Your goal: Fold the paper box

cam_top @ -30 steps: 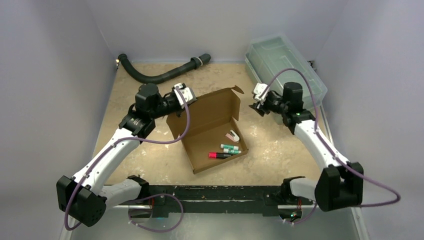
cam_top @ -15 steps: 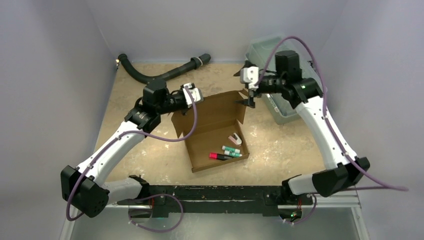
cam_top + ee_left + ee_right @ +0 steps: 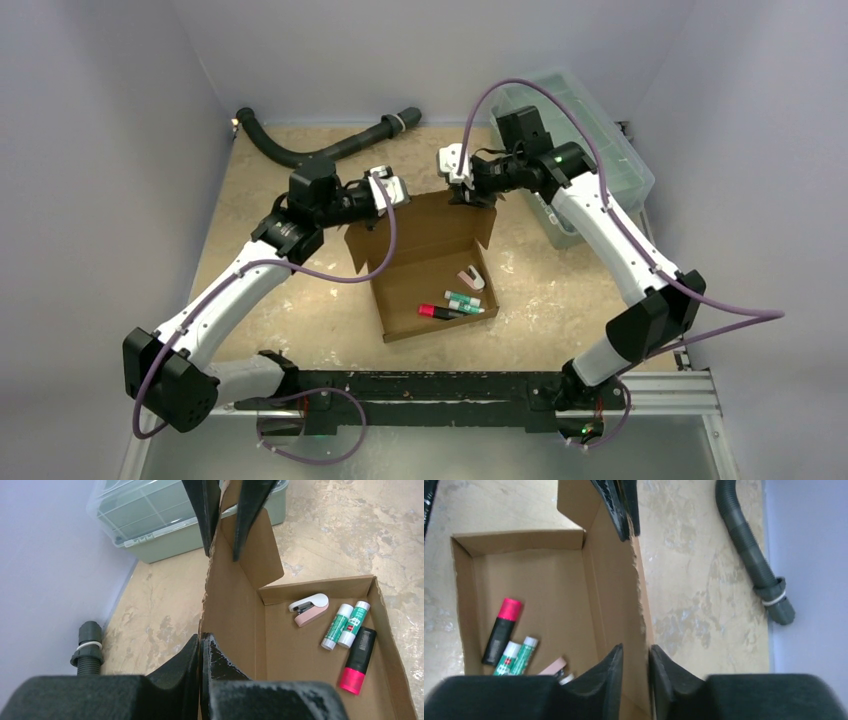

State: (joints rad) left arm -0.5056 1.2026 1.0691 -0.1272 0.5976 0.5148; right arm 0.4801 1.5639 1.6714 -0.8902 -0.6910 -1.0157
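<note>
Pinching the cardboard, the left gripper is seen at the lower middle of its wrist view, both fingers pressed together on the ragged top edge of the lid panel of the paper box. At the top of that view the right gripper is set astride the same edge, one finger on each side with a narrow gap between. The cardboard is not yet clamped there.

Outward from the fingers, the lid panel is held roughly upright along the far side of the box, and a side flap juts from its right-hand end. The open tray is seen at the centre of the overhead view, flat on the table between the two arms. A pink and white stapler, two green sticks and a black marker with a pink cap lie at its lower right. A clear plastic bin stands at the upper right and a dark hose lies at the upper left.

The box is judged light, stiff across each panel and willing to bend only at its creases. Its thin edge is likely to be crushed or torn by a hard pinch, and the smooth board may slip. The loose items add little weight but may slide if the tray is tilted. The lid's free edge near both corners is judged the best hold, so that the panel is turned evenly about its back crease.
</note>
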